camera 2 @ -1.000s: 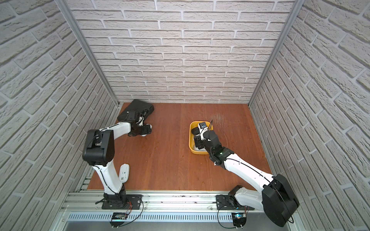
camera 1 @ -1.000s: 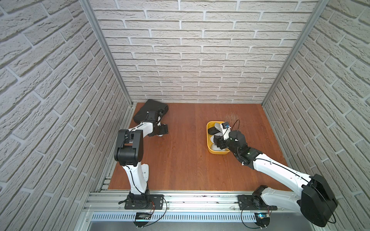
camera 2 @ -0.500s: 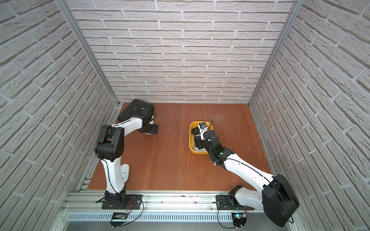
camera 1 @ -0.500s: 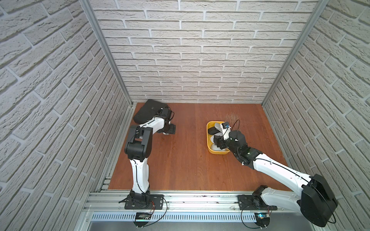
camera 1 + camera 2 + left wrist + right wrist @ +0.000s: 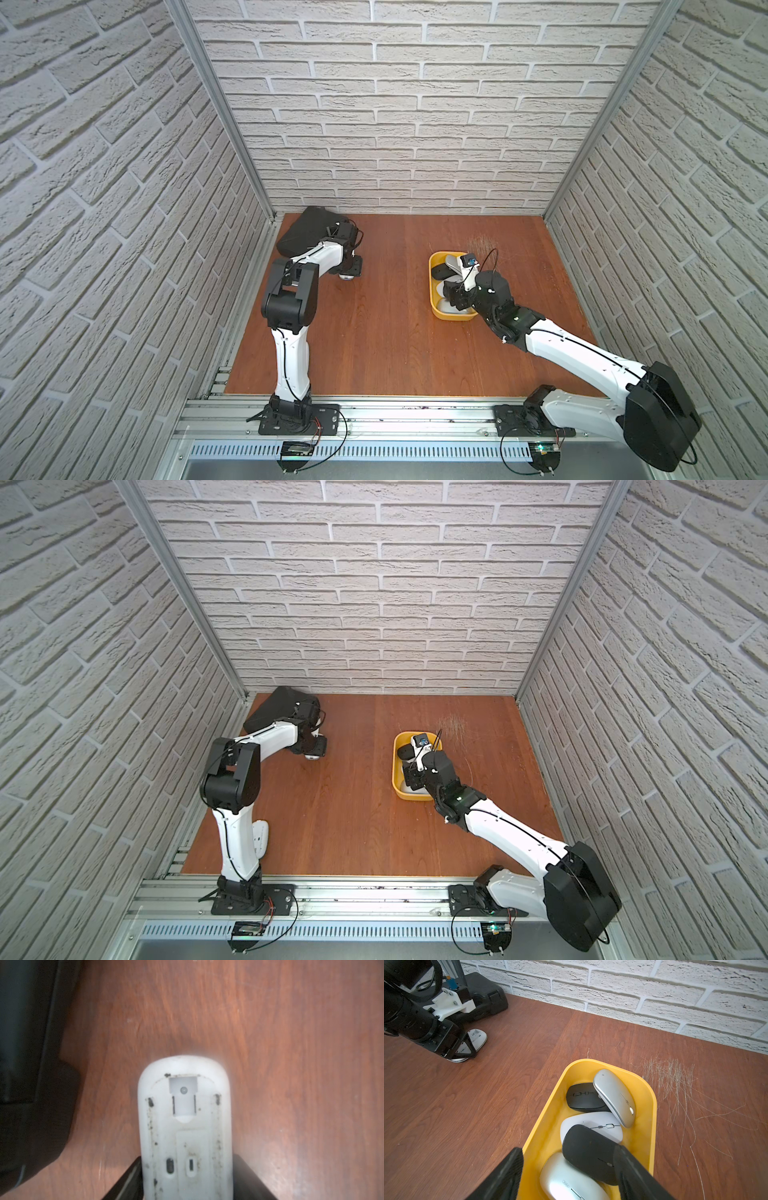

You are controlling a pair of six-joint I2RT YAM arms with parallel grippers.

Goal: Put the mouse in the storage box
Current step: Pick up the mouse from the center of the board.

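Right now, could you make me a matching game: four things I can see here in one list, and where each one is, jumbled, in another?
Things:
1. white mouse
2. silver mouse
3. black case
4. right gripper

Places or states:
A. open, just above the mice in the box
B. clamped underside-up in the left gripper
C. in the table's corner by the back wall
D. lying inside the yellow storage box

Pairs: 1-B, 2-D, 3-C, 4-A
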